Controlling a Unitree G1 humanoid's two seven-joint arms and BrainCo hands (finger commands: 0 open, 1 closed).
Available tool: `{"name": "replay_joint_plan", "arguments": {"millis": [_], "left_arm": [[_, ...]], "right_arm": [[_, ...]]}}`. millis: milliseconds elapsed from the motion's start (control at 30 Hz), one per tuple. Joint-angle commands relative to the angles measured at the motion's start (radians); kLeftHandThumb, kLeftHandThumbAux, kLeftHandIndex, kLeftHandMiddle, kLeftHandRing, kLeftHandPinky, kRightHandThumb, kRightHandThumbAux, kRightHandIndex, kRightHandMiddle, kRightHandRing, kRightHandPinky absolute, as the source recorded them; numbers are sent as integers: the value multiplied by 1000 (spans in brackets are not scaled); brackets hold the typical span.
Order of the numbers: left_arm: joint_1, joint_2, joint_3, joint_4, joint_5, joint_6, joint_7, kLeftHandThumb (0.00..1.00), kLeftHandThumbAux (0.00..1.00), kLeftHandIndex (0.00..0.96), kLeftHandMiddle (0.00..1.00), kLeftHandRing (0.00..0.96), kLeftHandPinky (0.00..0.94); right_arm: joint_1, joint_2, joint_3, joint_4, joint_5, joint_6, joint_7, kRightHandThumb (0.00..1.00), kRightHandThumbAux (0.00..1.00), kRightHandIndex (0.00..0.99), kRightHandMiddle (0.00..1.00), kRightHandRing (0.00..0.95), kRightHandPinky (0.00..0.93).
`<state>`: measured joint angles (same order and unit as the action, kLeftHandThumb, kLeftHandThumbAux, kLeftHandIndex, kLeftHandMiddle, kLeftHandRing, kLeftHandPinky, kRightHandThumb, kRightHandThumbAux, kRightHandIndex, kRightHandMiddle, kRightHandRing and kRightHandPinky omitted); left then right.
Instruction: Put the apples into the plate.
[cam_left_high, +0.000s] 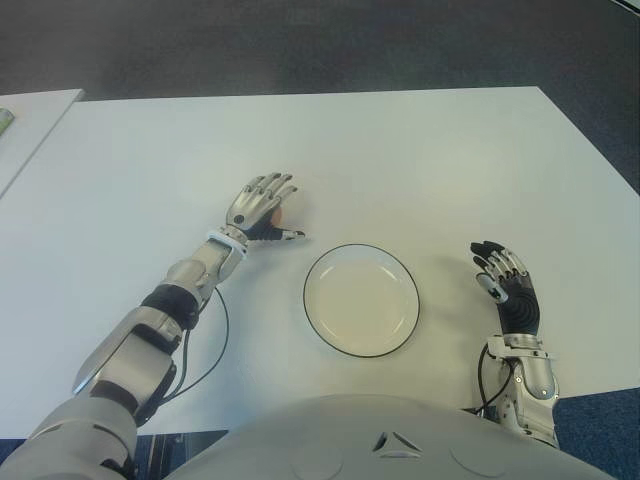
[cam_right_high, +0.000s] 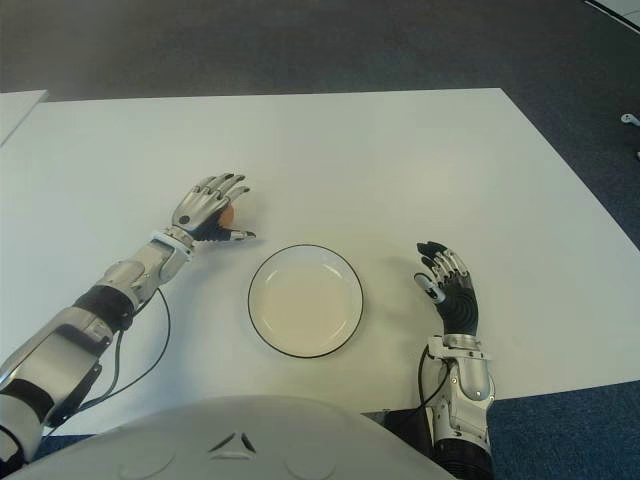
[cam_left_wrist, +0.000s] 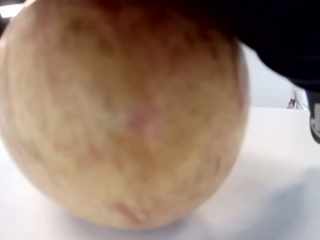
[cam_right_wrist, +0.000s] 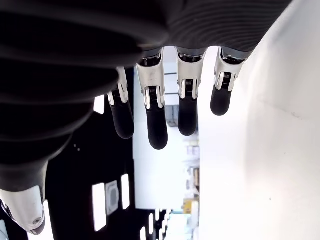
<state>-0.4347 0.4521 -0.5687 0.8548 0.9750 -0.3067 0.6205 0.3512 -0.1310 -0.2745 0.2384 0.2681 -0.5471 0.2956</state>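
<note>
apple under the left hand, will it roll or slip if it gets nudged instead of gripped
Probably rolls: the apple is round and sits on the smooth bare table. Its skin looks smooth, so it may slip under the left hand. It looks firm, not squashy.

White table (cam_left_high: 400, 160); dark grey carpet floor (cam_left_high: 300, 45) beyond; second table (cam_left_high: 25, 130) left.

Even, bright overhead light; soft shadows on the white table (cam_left_high: 420, 150); the apple (cam_left_wrist: 125, 125) looks blurred close-up.
</note>
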Motion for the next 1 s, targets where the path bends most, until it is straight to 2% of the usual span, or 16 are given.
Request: {"name": "replay_joint_plan", "arguments": {"millis": [33, 100, 200, 333, 467, 767, 1000], "left_arm": [[42, -43, -90, 251, 61, 15, 141, 655, 603, 402, 446, 426, 437], [33, -54, -107, 290, 72, 26, 199, 767, 636, 420, 470, 529, 528], [18, -73, -135, 345, 86, 59, 272, 822, 653, 426, 488, 626, 638], [3, -90, -159, 384, 81, 82, 287, 844, 662, 414, 503, 714, 748], [-4, -101, -168, 408, 54, 73, 277, 849, 666, 403, 515, 766, 810], [-15, -116, -162, 414, -1, 26, 180, 851, 669, 395, 533, 834, 833], [-14, -117, -152, 407, -39, 10, 163, 852, 669, 396, 537, 843, 828]], "right_arm": [[95, 19, -2, 25, 19, 83, -1, 280, 625, 247, 288, 206, 180], [102, 14, -6, 12, 22, 88, -1, 277, 624, 247, 285, 204, 181], [114, 1, -14, -7, 28, 99, 0, 271, 618, 248, 282, 204, 186], [117, -14, -32, -5, 42, 105, 11, 268, 613, 258, 286, 209, 191], [117, -19, -41, -2, 54, 111, 20, 270, 609, 264, 294, 213, 193], [130, -26, -73, -21, 73, 118, 19, 281, 625, 264, 322, 232, 206], [129, -24, -88, -33, 68, 120, 6, 283, 634, 262, 333, 247, 224]]}}
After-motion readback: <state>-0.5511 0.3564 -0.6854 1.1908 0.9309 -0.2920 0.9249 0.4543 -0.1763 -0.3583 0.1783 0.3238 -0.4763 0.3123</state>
